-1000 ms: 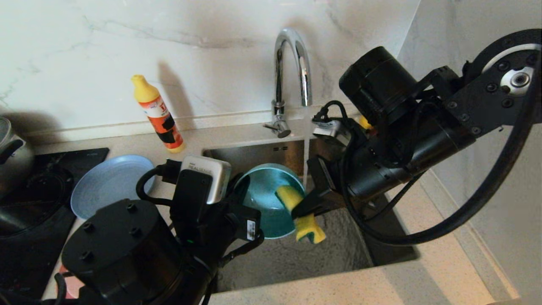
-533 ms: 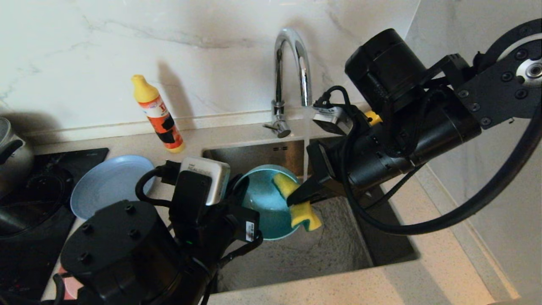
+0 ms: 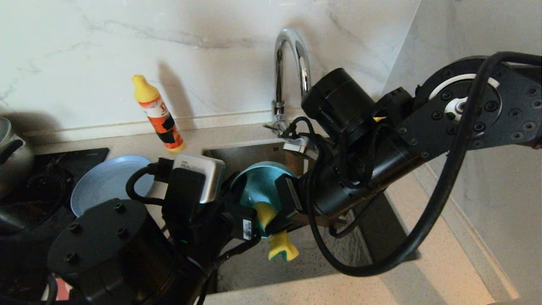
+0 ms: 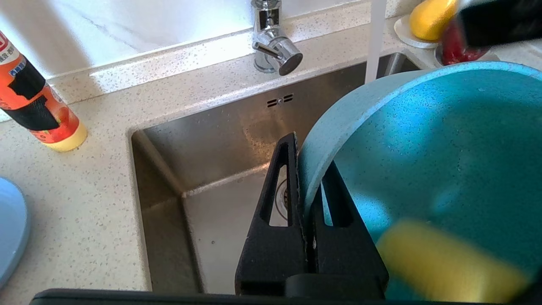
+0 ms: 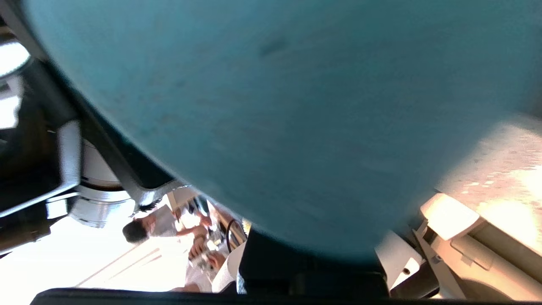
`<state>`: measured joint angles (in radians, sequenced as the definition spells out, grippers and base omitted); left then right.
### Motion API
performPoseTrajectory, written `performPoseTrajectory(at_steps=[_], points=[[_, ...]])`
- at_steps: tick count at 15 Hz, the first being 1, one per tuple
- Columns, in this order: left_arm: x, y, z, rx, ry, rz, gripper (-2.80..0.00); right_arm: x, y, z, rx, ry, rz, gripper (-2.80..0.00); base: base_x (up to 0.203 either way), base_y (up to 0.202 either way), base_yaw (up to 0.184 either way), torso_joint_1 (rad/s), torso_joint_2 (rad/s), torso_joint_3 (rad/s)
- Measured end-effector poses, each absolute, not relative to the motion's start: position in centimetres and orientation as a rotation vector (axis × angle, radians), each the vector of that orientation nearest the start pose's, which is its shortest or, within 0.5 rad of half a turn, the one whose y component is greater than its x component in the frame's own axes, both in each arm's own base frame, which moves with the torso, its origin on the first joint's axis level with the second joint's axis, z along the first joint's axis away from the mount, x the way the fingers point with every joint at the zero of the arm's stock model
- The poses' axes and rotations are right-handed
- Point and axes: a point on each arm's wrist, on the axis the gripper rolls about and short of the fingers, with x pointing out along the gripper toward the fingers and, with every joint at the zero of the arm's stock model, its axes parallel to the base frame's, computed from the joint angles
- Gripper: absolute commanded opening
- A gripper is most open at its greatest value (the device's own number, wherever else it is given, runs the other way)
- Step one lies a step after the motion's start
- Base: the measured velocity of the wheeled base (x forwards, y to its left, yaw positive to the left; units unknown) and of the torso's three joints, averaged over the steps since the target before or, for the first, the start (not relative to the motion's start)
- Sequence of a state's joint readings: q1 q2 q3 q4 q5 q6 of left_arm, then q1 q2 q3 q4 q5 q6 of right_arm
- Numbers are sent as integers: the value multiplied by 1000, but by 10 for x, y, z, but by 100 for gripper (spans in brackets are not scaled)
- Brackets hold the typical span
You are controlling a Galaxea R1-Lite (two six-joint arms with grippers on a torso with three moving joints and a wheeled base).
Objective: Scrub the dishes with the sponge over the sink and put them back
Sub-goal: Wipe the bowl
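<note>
Head view: the left gripper reaches over the sink, clamped on the rim of the tilted teal bowl. The right gripper angles down from the right, pinching the sponge at the bowl's lower edge.

Left wrist view: black fingers straddle the bowl rim; water streams from the faucet, and a blue plate lies on the counter.

Right wrist view: the bowl's teal surface fills the frame.

One teal bowl, one blue plate, one sponge. One sink, one tap, one bottle, two grippers.
</note>
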<state>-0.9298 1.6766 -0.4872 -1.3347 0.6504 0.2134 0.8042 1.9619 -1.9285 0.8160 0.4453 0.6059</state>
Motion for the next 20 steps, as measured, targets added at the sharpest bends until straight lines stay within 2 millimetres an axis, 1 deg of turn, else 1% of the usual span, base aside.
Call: performPoseTrajectory(at_steps=[3,8,10,14,20], points=[[169,-203,179,105,-132,-265,-280,235,273,268,314,1220,873,-280,0,0,0,0,0,0],[168,-202,180,101,-134,-265,-280,231,277,268,305,1226,881,-280,0,0,0,0,0,0],[168,-202,180,99,-136,-264,-280,233,270,272,319,1216,868,-280,0,0,0,0,0,0],[168,-202,181,96,-138,-263,-280,239,244,287,363,1177,830,-280,0,0,0,0,0,0],[166,-200,183,91,-142,-259,-280,232,224,308,396,1114,833,-280,0,0,0,0,0,0]])
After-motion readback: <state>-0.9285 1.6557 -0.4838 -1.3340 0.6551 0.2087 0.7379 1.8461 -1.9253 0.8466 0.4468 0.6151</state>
